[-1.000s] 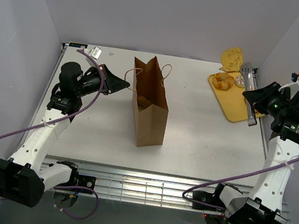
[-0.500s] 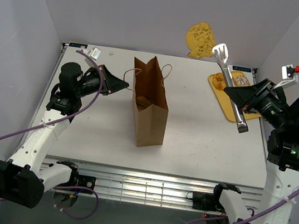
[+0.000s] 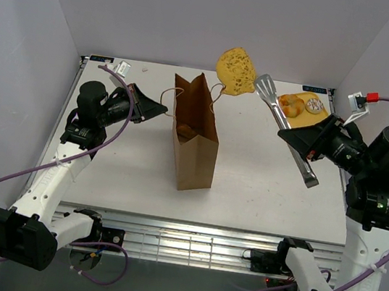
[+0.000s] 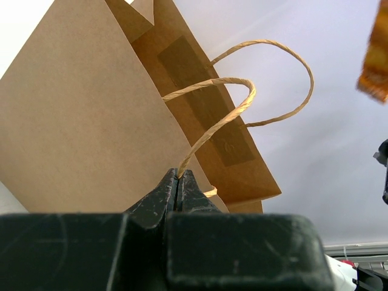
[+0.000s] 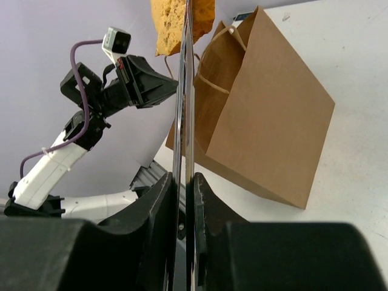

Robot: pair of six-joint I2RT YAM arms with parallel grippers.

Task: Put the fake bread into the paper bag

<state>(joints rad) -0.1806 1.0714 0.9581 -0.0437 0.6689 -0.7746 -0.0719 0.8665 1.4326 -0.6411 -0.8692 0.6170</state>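
While the right end effector (image 3: pixel 292 138) stays out of the bread's way, its 2 fingers are clamped tight on the handles of metal tongs (image 3: pixel 274 102). The tong tips pinch 1 flat toast slice (image 3: pixel 236 71) by its lower edge, in the air above and just to the right-arm side of the paper bag (image 3: pixel 197 153) mouth.

The slice looks light and stiff, likely foam or plastic. Gripped at 1 edge it may swivel or slip between smooth blades, so a bite across its flat faces seems the safer hold.

On the bag's other side, the left end effector (image 4: pixel 177 182) is closed on 1 twisted paper handle (image 4: pixel 224 118), pulling the mouth open. The bag itself appears thin and easy to tip, so that hold probably steadies it.

1 golden roll (image 3: pixel 184 131) lies inside the bag. 2 more pastries sit on a yellow tray (image 3: pixel 301 95), well to the bag's right at the far side of the bench.

No brand shows on the bag. A small label at the far bench edge is too small to read.
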